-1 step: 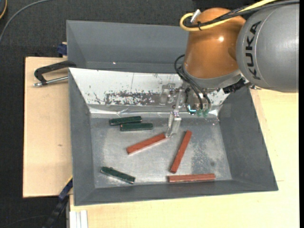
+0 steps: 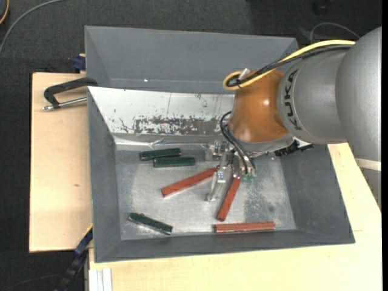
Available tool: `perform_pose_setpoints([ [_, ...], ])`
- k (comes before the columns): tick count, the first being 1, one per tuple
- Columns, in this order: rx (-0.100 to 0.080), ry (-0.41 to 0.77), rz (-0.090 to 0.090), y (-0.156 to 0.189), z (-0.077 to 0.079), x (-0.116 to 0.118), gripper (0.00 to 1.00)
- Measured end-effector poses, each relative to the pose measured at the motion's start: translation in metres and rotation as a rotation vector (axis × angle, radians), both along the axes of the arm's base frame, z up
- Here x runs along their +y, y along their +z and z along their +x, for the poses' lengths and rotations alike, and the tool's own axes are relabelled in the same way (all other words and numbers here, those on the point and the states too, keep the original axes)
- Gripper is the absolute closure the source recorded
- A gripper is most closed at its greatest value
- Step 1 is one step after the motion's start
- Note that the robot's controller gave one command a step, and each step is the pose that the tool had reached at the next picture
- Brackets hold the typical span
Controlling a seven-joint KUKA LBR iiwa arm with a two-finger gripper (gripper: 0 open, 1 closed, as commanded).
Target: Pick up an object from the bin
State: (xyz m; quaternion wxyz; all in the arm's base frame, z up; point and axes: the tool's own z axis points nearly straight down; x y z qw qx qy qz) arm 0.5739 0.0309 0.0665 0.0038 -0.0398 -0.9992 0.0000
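My gripper is low in the middle of the bin, under the orange wrist cover. Its metal tip sits between two red sticks. One red stick lies slanted to its left, with its right end touching the gripper. The other red stick runs down and to the left from the gripper's right side. A third red stick lies flat near the front wall, apart from the gripper.
Two dark green sticks lie side by side at the back left of the floor. Another dark green stick lies at the front left. The arm covers the bin's right back part.
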Motion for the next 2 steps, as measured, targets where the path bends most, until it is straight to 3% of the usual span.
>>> perform_pose_setpoints([
  [1, -0.008, 0.001, 0.001, 0.004, 0.002, 0.001, 1.00],
  [2, -0.024, 0.175, 0.002, 0.182, 0.002, 0.041, 1.00],
])
